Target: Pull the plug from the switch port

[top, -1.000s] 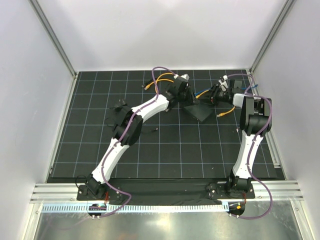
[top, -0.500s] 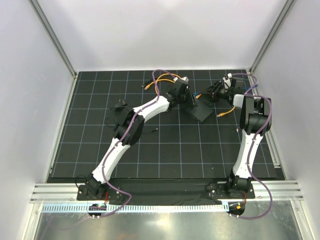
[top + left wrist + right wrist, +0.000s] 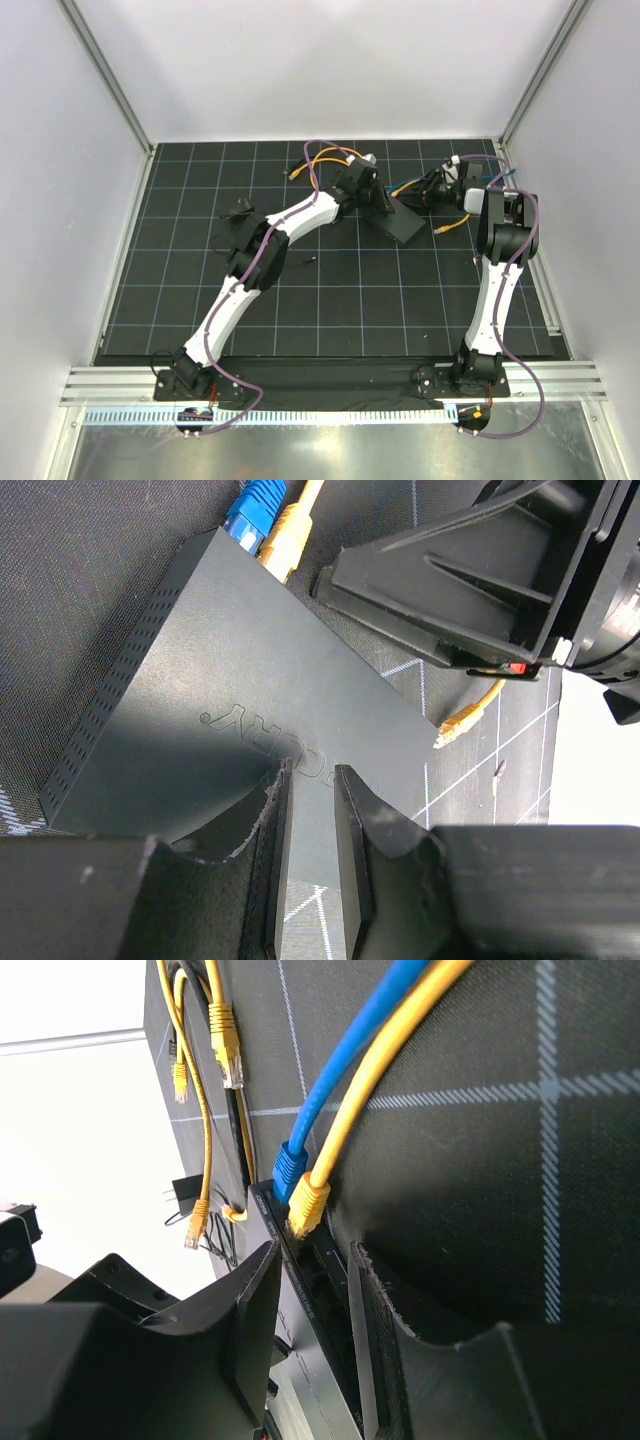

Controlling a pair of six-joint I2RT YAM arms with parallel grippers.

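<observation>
We see the black gridded table inside white walls. The left arm reaches diagonally to the far middle, and the right arm rises along the right side and bends inward. They meet at the far side of the table.

Between them is the switch, a flat matte-black box with rows of small vent holes along one side. It sits at the far centre-right of the table. In the top view it looks tipped rather than flat, though we cannot be sure.

A blue cable and a yellow cable run side by side across the mat to one edge of the switch. More yellow cable loops at the far edge behind the left arm.

The right end effector straddles the ported edge of the switch. Its fingers are part open around that edge by the yellow plug, not clenched on the switch. The left end effector is at the opposite edge with its fingers narrowly apart over the rim. We cannot tell whether they pinch it.

The blue plug and the yellow plug are seated next to each other in the switch port row, just ahead of the right fingertips. A loose yellow connector lies on the mat beside the switch.
</observation>
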